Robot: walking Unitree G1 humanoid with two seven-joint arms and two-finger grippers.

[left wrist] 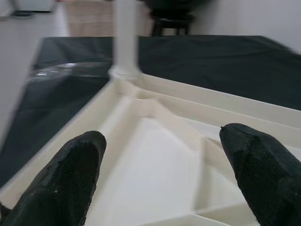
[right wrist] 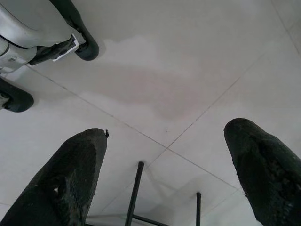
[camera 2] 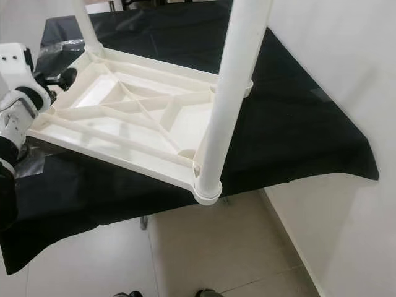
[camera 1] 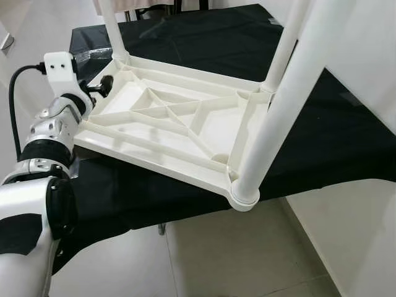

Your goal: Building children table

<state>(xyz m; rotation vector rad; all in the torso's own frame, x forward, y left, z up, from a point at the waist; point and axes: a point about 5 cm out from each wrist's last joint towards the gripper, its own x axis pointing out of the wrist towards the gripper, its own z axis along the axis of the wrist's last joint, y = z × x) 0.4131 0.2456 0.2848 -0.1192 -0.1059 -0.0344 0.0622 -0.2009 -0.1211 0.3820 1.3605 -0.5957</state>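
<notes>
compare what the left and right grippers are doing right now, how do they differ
The left gripper is raised at the left edge of the upturned white table top, fingers spread over its ribbed underside; the right gripper hangs toward the tiled floor. The left gripper faces the table's far-left leg; the right gripper faces thin black legs of some furniture below it. Both have two black fingers, open and holding nothing.

Upside-down table top on cloth, legs up, left gripper at left edge.
</notes>
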